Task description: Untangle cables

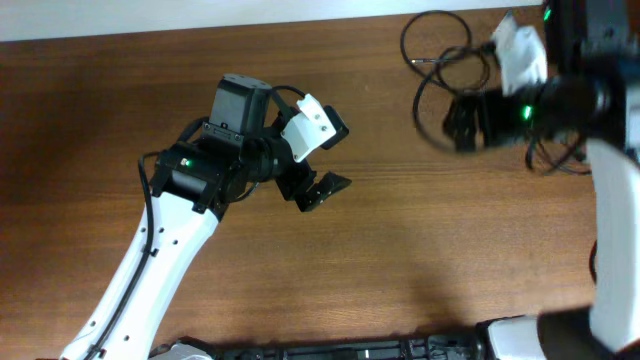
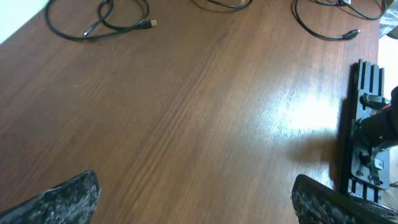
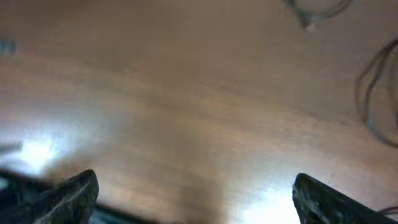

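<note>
Cables: black loose loops, table's far right corner | Left gripper: arm angled over mid-table, wrist rolled, jaws wide, empty, well apart from cables | Right gripper: blurred, over cables, jaws wide, empty

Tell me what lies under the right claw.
Under the open right claw: bare wooden table. Cables loop beside it; overhead, the arm covers part of them.

The bench is brown wood-grain with a smooth, semi-gloss finish catching white glare. The cables wear smooth black plastic sheathing, while the jaws look dark, rough and speckled.
</note>
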`<state>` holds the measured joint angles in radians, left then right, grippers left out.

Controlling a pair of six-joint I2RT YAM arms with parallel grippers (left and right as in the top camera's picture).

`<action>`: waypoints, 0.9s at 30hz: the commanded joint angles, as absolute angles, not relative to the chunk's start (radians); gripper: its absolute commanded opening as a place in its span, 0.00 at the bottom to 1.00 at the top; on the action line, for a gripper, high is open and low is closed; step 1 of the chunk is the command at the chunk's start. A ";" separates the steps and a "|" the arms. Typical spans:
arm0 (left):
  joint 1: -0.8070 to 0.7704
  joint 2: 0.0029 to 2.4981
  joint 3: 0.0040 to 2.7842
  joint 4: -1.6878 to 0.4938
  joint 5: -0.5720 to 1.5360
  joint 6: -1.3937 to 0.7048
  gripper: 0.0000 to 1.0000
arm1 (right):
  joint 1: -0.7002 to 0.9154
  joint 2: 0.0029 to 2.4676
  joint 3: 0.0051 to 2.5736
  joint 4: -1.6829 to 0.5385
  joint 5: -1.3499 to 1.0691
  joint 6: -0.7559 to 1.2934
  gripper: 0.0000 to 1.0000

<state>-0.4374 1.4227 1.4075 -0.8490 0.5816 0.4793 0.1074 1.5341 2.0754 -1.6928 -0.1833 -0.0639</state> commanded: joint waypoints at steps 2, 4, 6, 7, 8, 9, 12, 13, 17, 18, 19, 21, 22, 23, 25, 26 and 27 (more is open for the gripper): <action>-0.435 1.407 1.424 -0.850 0.578 0.488 0.99 | 0.161 1.426 1.893 -1.699 -0.173 -0.071 0.99; -0.435 1.407 1.424 -0.850 0.578 0.488 0.99 | 0.165 1.423 1.851 -1.699 -0.172 -0.071 0.99; -0.435 1.407 1.424 -0.850 0.578 0.488 0.99 | 0.164 1.435 1.838 -1.699 -0.172 -0.071 0.99; -0.435 1.407 1.424 -0.850 0.578 0.488 0.99 | 0.164 1.444 1.838 -1.698 -0.172 -0.071 0.99; -0.435 1.407 1.424 -0.850 0.578 0.488 0.99 | 0.164 1.453 1.838 -1.698 -0.172 -0.071 0.99; -0.435 1.407 1.424 -0.850 0.578 0.488 0.99 | 0.164 1.463 1.838 -1.699 -0.175 -0.071 0.99; -0.435 1.407 1.424 -0.850 0.578 0.488 0.99 | 0.163 1.481 1.838 -1.699 -0.174 -0.071 0.98; -0.435 1.407 1.424 -0.850 0.578 0.488 1.00 | 0.163 1.485 1.838 -1.699 -0.174 -0.071 0.99; -0.435 1.407 1.424 -0.850 0.578 0.488 0.99 | 0.163 1.489 1.838 -1.699 -0.175 -0.071 0.99; -0.435 1.407 1.424 -0.850 0.578 0.488 0.99 | 0.163 1.489 1.838 -1.699 -0.176 -0.071 0.99; -0.435 1.407 1.424 -0.850 0.578 0.488 0.99 | 0.163 1.489 1.838 -1.699 -0.177 -0.071 0.99; -0.435 1.407 1.424 -0.850 0.578 0.488 0.99 | 0.163 1.490 1.838 -1.699 -0.188 -0.071 0.99; -0.435 1.407 1.424 -0.850 0.578 0.488 0.99 | 0.163 1.490 1.838 -1.699 -0.191 -0.071 0.99; -0.435 1.407 1.424 -0.850 0.578 0.488 0.99 | 0.164 1.490 1.838 -1.699 -0.191 -0.071 0.99; -0.435 1.407 1.424 -0.850 0.578 0.488 0.99 | 0.164 1.492 1.838 -1.699 -0.221 -0.071 0.99; -0.435 1.407 1.424 -0.850 0.578 0.488 0.99 | 0.163 1.492 1.838 -1.698 -0.233 -0.071 0.99; -0.435 1.407 1.424 -0.850 0.578 0.488 0.99 | 0.164 1.483 1.838 -1.694 -0.236 -0.071 0.99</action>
<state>-0.4374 1.4231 1.4075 -0.8497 0.5777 0.4793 0.1581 1.4879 1.8450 -1.6928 -0.1989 -0.0635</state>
